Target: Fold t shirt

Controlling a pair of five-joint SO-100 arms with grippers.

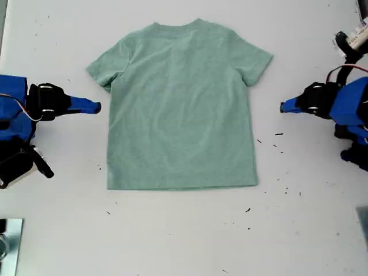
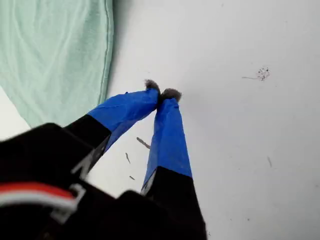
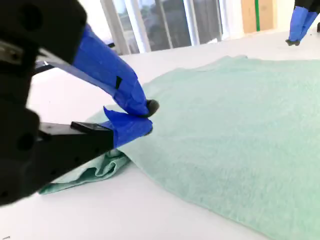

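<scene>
— What does the exterior view show?
— The t shirt point(image 1: 181, 109) lies flat on the white table point(image 1: 184, 230), neck away from the camera. My second gripper point(image 1: 98, 107) is just off it on that view's left, and my first gripper point(image 1: 283, 107) is on its right.

— And the first wrist view?
— The tips are pressed together, empty, over bare table beside a hemmed edge.

— The second wrist view?
— The jaws are closed at the sleeve, with no cloth visibly pinched.
</scene>
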